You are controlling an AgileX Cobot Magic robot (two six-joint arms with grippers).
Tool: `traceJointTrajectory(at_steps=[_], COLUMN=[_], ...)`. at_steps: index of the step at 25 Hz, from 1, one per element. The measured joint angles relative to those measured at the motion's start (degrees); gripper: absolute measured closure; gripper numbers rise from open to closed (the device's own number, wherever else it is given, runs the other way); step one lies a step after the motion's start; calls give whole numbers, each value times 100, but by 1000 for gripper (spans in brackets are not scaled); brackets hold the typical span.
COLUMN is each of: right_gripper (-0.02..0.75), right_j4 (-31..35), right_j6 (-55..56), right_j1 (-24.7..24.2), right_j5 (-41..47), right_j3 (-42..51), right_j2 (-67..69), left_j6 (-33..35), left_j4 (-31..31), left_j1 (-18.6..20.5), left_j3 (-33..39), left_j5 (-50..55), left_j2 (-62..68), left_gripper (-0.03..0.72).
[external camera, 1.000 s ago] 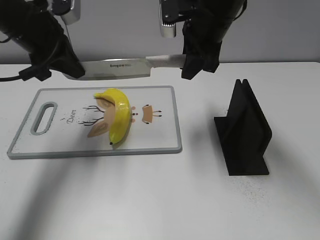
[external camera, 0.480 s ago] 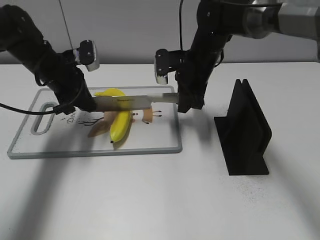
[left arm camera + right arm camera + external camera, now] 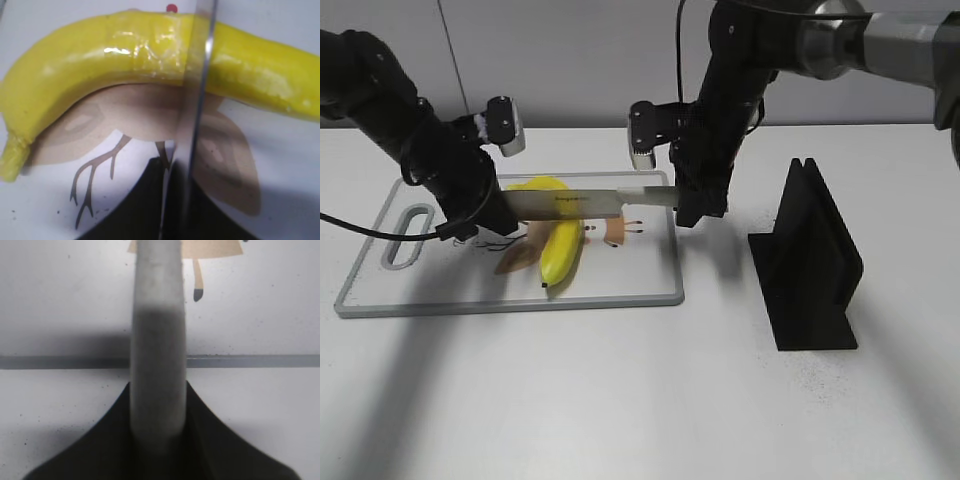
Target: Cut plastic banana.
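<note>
A yellow plastic banana (image 3: 560, 250) lies on the white cutting board (image 3: 640, 285) with a deer print. A long knife (image 3: 570, 204) lies level across the banana's upper part. My left gripper (image 3: 485, 215) is shut on the blade's tip end. My right gripper (image 3: 692, 205) is shut on the knife's grey handle. In the left wrist view the blade (image 3: 195, 125) runs edge-on from my jaws (image 3: 175, 220) across the banana (image 3: 100, 55). In the right wrist view the handle (image 3: 157, 340) comes out of my jaws (image 3: 157, 440) over the board's grey edge (image 3: 60, 361).
A black knife stand (image 3: 810, 265) stands upright on the white table to the right of the board. The board has a handle slot (image 3: 408, 235) at its left end.
Both arms have come down and forward, bringing the knife from high behind the board to across the banana. In the last half second it barely moved.
</note>
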Motion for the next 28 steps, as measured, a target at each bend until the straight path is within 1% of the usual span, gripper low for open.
traceJointTrajectory(at_steps=[4, 7, 15, 16, 17, 19, 23, 24, 26, 28], right_gripper=[576, 573, 569, 569, 569, 569, 575, 575, 576, 576], right_j4=[-5, -23, -22, -22, -14, 26, 72, 82, 98, 100], right_j6=[49, 105, 111, 111, 118, 151, 244, 274, 331, 374], right_j1=[12, 12, 21, 21, 21, 26, 23, 23, 23, 23], right_j5=[462, 579, 636, 636, 642, 650, 650, 644, 625, 608], right_j3=[-507, -802, -901, -901, -901, -901, -901, -895, -895, -888], right_j2=[8, -74, -458, -485, -505, -534, -603, -642, -735, -821], left_j6=[-41, -61, -61, -61, -66, -79, -86, -91, -97, -156], left_j4=[73, 156, 189, 181, 166, 61, -181, -243, -438, -568], left_j1=[0, 0, 5, 5, 5, 5, 5, 5, 5, 11], left_j3=[52, 52, 52, 52, 52, 52, 52, 52, 52, 52], left_j5=[28, 3, 142, 148, 153, 147, 152, 138, 83, 71], left_j2=[-286, -589, -1197, -1229, -1252, -1276, -1394, -1459, -1624, -1853], left_gripper=[677, 681, 681, 669, 646, 546, 209, 158, 96, 79])
